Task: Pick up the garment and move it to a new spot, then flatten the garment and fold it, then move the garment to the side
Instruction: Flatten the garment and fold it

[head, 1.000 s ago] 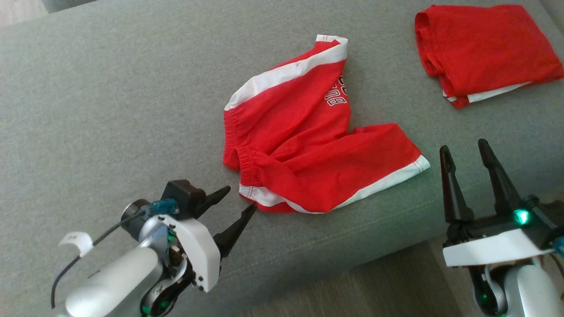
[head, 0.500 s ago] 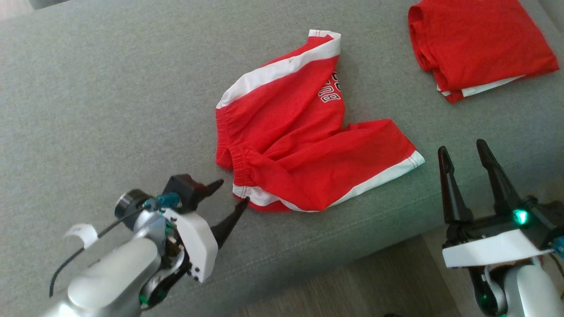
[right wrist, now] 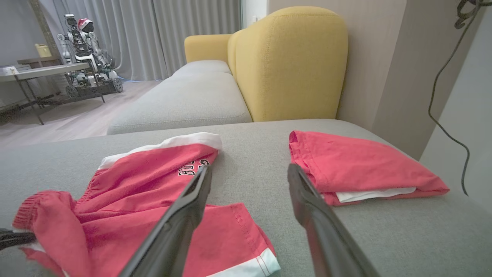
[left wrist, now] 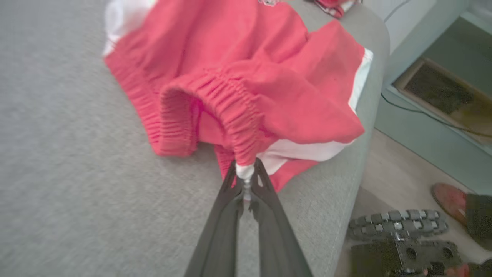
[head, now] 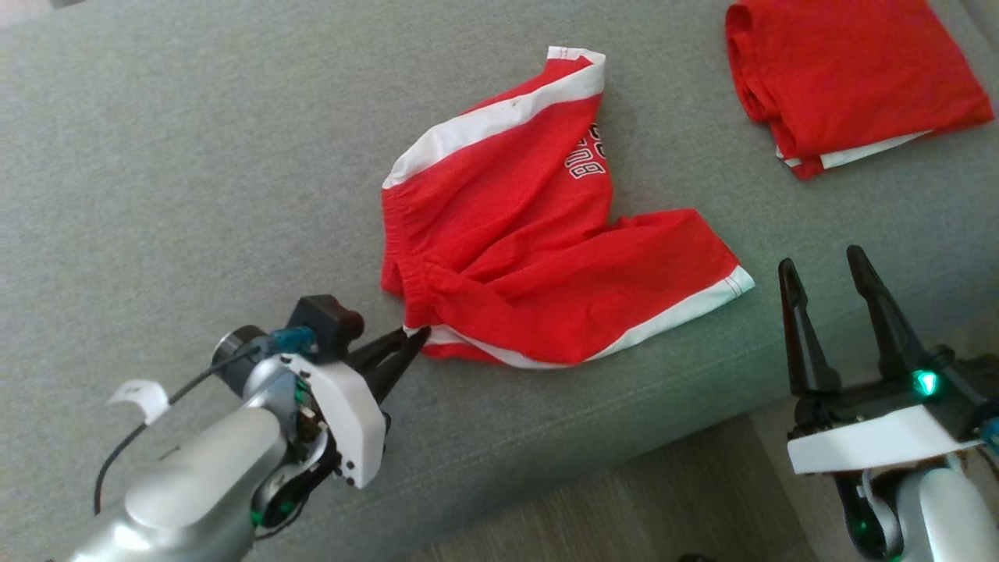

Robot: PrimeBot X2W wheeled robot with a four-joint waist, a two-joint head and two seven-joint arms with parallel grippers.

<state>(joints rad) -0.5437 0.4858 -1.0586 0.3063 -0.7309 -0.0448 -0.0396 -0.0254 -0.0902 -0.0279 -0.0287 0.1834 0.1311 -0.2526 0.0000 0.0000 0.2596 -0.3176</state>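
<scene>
Clamping down at the front edge of the grey sofa [head: 195,195], the left pincer [head: 417,337] has both dark fingers pressed together on the near-left corner of the red shorts [head: 538,265]. From the left wrist view you can see white trim and the end of the elastic waistband bunched between the tips. The cloth tents up right there, while the rest lies on the seat.

Over on the other side, the right pincer [head: 819,259] hangs just inside the front edge above the grey seat. Its fingers are spread wide and hold nothing, and they sit a little short of the white-hemmed leg end that points its way.

Now the bit that matters: the shorts run away from the left pincer, off to its right and toward the back of the seat. The waistband is at the left end, one leg stretches along the front edge toward the right pincer, and the other angles off toward the back with its lettering showing. So the long axis lies roughly along the front edge. The left arm is the one on the cloth; the right is near but apart.

I'd say a lift from this single corner lets everything dangle, so the carry wants height, or the right arm taking that far hem.

Farther back, by the sofa's far right corner, a folded red garment [head: 851,70] sits well apart from the shorts. Behind it rises the yellow backrest [right wrist: 288,61].
</scene>
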